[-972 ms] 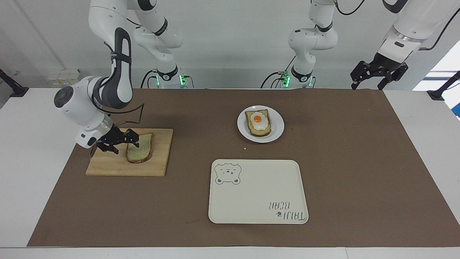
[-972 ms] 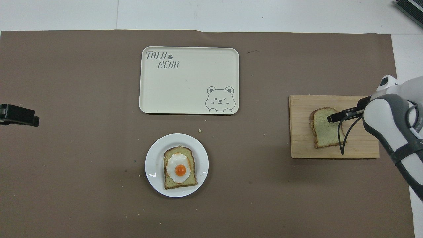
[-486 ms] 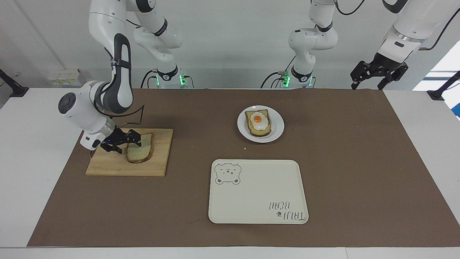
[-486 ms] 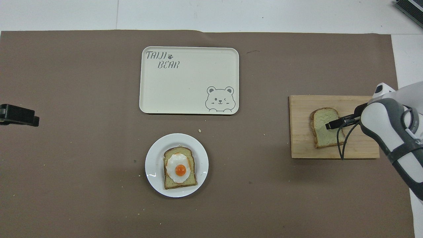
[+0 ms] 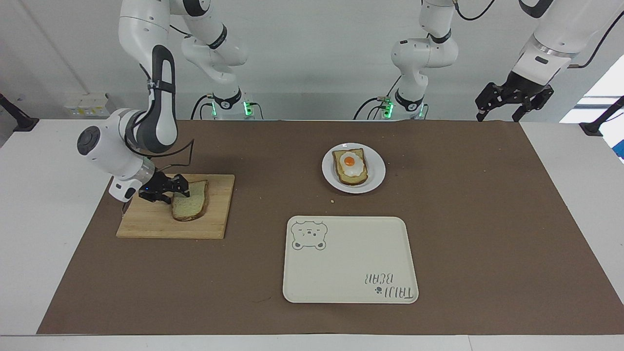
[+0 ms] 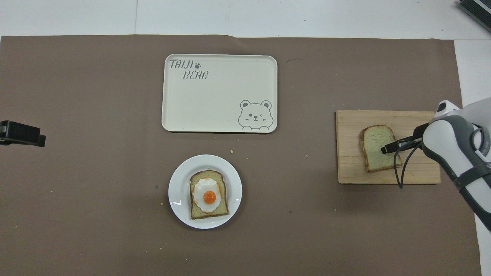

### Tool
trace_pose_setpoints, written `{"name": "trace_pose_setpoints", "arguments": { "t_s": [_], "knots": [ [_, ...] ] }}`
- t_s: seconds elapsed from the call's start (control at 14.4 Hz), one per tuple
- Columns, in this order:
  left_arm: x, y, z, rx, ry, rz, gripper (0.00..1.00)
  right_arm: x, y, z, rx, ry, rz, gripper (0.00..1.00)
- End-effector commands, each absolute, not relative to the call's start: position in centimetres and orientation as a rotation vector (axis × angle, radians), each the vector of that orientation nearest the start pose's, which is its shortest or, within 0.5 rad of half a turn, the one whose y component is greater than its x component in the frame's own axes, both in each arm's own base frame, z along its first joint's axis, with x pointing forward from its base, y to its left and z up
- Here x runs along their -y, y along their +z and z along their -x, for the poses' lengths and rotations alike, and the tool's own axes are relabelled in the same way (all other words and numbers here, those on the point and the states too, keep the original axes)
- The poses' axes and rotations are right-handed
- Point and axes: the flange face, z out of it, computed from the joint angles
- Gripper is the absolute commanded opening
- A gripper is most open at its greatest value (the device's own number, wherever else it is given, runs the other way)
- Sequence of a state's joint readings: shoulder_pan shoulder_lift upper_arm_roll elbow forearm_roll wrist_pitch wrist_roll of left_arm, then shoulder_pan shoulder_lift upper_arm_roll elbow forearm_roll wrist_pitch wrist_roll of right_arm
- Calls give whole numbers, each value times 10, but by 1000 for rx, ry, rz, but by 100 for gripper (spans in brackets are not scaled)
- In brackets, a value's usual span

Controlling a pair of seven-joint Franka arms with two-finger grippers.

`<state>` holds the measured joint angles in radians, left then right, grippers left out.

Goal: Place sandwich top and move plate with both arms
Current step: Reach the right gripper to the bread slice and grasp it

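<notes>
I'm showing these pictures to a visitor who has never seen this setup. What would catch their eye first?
Probably the fried egg on bread, on the white plate at mid-table, with the bear tray farther from the robots. Next, the right end effector at the sandwich top on the wooden board, at the right arm's end. The left end effector waits, raised over the mat's edge.

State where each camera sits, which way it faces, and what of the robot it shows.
Facing view: high across the table, looking at both arms; right gripper at the sandwich top, left gripper waiting raised.
Overhead view: above the robots' end, looking steeply down; only the right arm and the left gripper's tip show.
Both share the plate and tray.
</notes>
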<state>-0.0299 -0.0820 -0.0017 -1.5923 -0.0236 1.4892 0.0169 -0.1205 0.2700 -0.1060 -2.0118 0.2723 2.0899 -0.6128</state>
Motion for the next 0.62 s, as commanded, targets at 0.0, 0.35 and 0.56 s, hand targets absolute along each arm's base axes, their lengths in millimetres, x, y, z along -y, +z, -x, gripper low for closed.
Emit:
{"name": "trace_pose_setpoints", "arguments": {
  "t_s": [0.0, 0.35, 0.56],
  "knots": [
    [15, 653, -515, -63, 22, 3161, 100, 118, 313, -558, 325, 110, 2836, 0],
    [16, 653, -515, -65, 22, 3163, 100, 116, 313, -561, 311, 122, 2856, 0],
    [16, 653, -515, -63, 22, 3163, 100, 116, 314, -561, 310, 142, 2846, 0]
  ]
}}
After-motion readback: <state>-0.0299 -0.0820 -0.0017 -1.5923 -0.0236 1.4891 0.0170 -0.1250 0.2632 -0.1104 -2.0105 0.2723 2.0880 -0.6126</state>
